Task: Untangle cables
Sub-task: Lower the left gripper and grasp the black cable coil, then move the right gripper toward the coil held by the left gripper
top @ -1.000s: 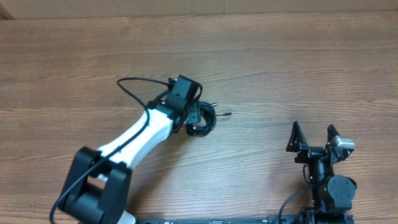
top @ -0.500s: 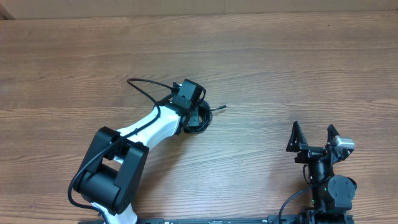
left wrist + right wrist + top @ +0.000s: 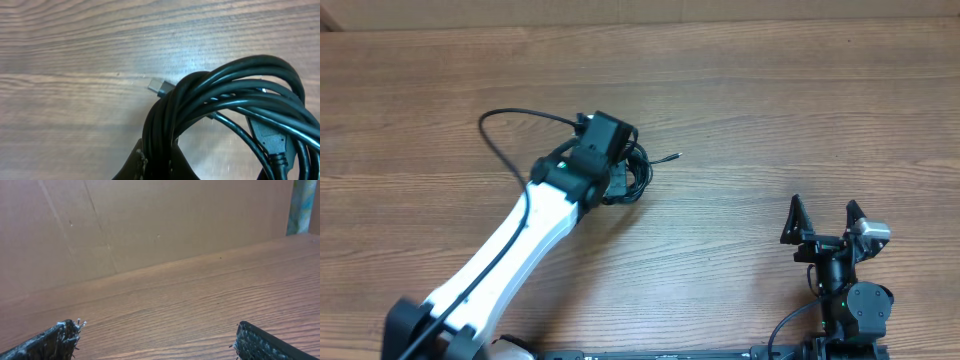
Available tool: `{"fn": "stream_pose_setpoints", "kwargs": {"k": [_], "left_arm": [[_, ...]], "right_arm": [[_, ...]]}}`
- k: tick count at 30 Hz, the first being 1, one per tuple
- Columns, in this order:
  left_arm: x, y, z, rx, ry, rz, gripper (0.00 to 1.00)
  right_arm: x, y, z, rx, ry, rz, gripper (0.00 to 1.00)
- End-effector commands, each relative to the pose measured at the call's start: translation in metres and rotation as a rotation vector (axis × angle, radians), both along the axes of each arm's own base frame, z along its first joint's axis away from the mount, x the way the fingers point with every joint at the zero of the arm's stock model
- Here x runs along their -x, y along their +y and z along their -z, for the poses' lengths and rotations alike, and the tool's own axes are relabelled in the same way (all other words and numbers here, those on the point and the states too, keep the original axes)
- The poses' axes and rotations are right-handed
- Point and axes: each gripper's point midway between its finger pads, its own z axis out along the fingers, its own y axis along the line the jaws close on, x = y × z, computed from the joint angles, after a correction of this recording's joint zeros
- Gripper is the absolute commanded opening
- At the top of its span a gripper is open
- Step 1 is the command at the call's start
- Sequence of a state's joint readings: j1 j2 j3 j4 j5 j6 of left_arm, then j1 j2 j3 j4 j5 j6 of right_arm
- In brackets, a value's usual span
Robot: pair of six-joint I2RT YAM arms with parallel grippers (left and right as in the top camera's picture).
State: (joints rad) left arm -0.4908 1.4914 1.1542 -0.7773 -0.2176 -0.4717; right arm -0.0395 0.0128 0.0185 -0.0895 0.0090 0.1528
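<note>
The cables point(image 3: 640, 176) are a small black coil held above the wooden table, mostly hidden under my left wrist in the overhead view, with one plug tip point(image 3: 673, 158) sticking out to the right. My left gripper point(image 3: 623, 180) is shut on the coil. The left wrist view shows the cables point(image 3: 225, 95) as several looped strands running down between the left gripper point(image 3: 159, 165) jaws, with a silvery plug tip point(image 3: 156, 86) hanging above the wood. My right gripper point(image 3: 825, 222) rests open at the near right, far from the coil. In its own view the right gripper point(image 3: 157, 340) holds nothing.
My left arm's own thicker black wire point(image 3: 495, 125) arcs out to the left of the wrist. A brown cardboard wall point(image 3: 150, 220) stands behind the table's far edge. The right arm's base point(image 3: 855, 305) sits at the front edge.
My left gripper has shut on the coil of cables. The arm has swung and carried the coil slightly farther away and to the left. The right arm has not moved.
</note>
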Motion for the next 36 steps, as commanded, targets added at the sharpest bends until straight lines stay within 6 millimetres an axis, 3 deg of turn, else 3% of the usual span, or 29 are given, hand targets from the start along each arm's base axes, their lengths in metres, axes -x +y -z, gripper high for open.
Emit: {"fn": "stream_pose_setpoints", "kwargs": {"k": [1,5,14,21,24,26,29,33,36], "left_arm": [[0.012,-0.001,-0.02,-0.003,-0.01,0.095,0.04],[0.024,0.003,-0.019,-0.009,0.03,0.103,0.04],[0.037,-0.021,-0.014,0.119,0.101,0.173,0.04],[0.052,-0.024,-0.009,0.142,0.169,0.19,0.04],[0.051,-0.024,-0.009,0.164,0.173,0.149,0.04],[0.05,-0.025,-0.01,0.178,0.171,0.122,0.04],[0.048,-0.026,-0.01,0.189,0.166,0.107,0.04],[0.048,-0.025,-0.01,0.184,0.164,0.106,0.04],[0.047,-0.026,-0.009,0.185,0.165,0.106,0.04]], "right_arm": [[0.0,-0.002,0.001,0.005,-0.006,0.011,1.0],[0.0,-0.002,0.001,0.005,-0.006,0.012,1.0],[0.0,-0.002,0.001,0.005,-0.006,0.012,1.0],[0.0,0.001,0.0,-0.042,-0.013,-0.007,1.0],[0.001,0.029,0.001,-0.328,0.012,-0.157,1.0],[0.008,0.063,0.0,-0.565,0.078,-0.346,1.0],[0.036,0.113,0.001,-0.832,0.273,-0.638,1.0],[0.065,0.142,0.001,-0.85,0.392,-0.854,1.0],[0.061,0.139,-0.008,-0.768,0.307,-0.854,1.0]]}}
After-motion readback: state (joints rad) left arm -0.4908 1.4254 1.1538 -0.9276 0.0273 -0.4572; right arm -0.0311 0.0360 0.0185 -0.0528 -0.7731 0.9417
